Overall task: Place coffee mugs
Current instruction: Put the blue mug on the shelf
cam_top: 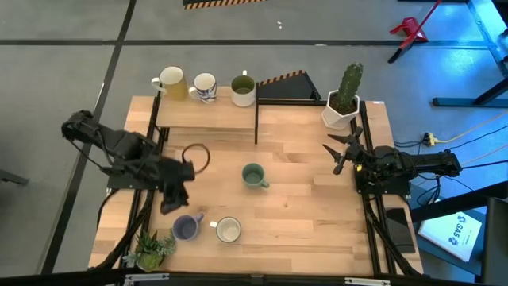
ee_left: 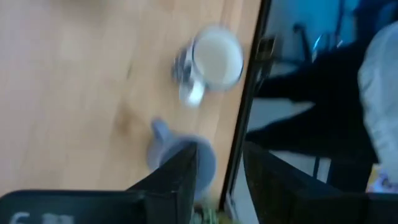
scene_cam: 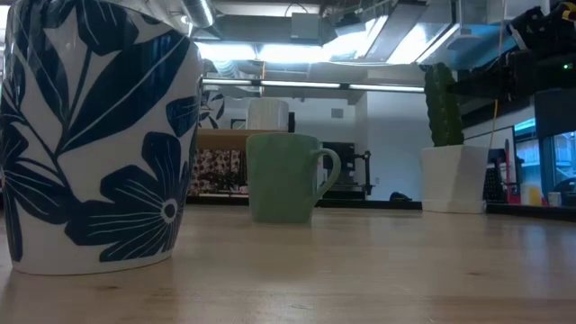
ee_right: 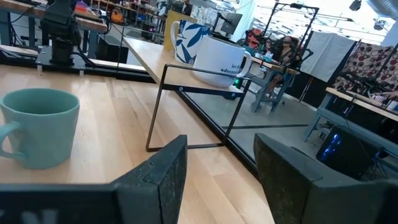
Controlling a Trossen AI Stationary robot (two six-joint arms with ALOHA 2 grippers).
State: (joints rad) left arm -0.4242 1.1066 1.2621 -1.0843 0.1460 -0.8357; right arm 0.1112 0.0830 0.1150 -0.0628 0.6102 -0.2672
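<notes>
Table: wooden; raised shelf at upper left carries three mugs.
Loose mugs: green mug centre; lavender mug and white mug lower left.
Left tool: held open above the lavender mug.
Right tool: open, parked at right.
Risk: the lavender mug may be knocked toward the nearby edge if the descent is misaligned.

White mug on the shelf with partly legible dark lettering, "adventure" seemingly.

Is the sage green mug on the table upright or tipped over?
Upright: the sage green mug shows its round open mouth from above, and stands level on its base in the low view.

Bright ceiling lights (glaring in low view), left wrist view motion-blurred
</notes>
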